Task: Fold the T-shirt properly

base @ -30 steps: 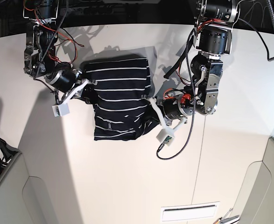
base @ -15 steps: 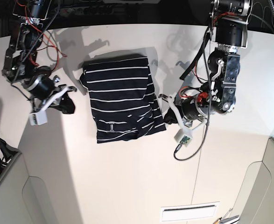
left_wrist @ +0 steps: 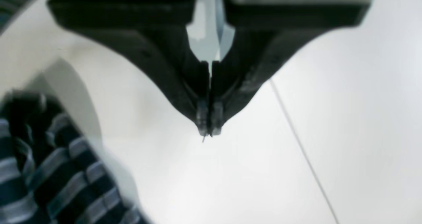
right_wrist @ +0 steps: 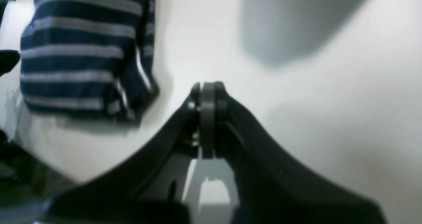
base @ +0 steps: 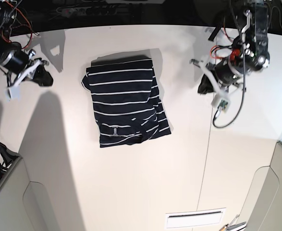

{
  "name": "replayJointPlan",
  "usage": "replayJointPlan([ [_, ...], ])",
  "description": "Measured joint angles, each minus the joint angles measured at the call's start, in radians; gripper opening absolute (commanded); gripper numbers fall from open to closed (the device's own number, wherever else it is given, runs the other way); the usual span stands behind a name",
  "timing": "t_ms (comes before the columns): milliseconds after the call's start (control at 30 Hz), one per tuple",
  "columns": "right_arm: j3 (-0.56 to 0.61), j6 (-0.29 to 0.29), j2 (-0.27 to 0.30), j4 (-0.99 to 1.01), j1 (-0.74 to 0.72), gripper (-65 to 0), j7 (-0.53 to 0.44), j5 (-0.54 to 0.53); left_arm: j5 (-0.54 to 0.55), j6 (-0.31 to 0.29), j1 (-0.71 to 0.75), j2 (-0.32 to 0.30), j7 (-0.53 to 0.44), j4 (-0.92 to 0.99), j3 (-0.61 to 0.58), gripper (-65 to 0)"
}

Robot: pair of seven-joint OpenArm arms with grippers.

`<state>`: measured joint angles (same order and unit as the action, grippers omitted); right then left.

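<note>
A: Base view: both arms now pulled back from the T-shirt, which lies folded mid-table. Fold looks done.
B: Wrist views?
A: Left wrist: left gripper jaws together, holding nothing. Right wrist: right gripper pressed together, empty too.
B: Count?
A: 1 shirt, 2 grippers.

One T-shirt lies folded near the middle of the frame on one white table. Two robot hands show, the left hand at upper right and the right hand at upper left.
</note>
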<state>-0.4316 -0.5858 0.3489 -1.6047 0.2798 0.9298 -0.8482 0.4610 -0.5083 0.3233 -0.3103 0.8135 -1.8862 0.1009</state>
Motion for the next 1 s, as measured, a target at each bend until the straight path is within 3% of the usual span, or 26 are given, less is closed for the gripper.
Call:
replayJointPlan([
  [167,0.001,-0.013,0.022,0.0,0.106,-65.0,0.06,-0.101,0.016,-0.005,0.195,0.0,0.019,-0.07,0.062,-65.0],
  [300,0.001,-0.015,0.033,-0.002,0.192,-65.0,0.07,-0.128,0.027,-0.04,0.324,-0.001,0.02,-0.085,0.088,-65.0],
  [633,0.002,-0.016,0.047,-0.003,0.381,-65.0,0.071,-0.154,0.017,-0.038,0.615,0.0,0.021,-0.079,0.09,-65.0],
  [700,0.002,-0.013,0.047,-0.003,0.408,-65.0,0.07,-0.164,-0.01,-0.039,0.64,-0.001,-0.032,-0.063,0.084,-65.0],
  [833,0.013,-0.013,0.049,-0.003,0.457,-65.0,0.066,-0.195,-0.212,-0.039,0.687,-0.003,-0.106,0.049,0.021,-64.9],
  [1000,0.146,-0.013,0.051,0.025,0.47,-65.0,0.056,-0.158,-0.332,0.059,0.673,-0.004,-0.296,0.295,-0.077,-64.9],
])
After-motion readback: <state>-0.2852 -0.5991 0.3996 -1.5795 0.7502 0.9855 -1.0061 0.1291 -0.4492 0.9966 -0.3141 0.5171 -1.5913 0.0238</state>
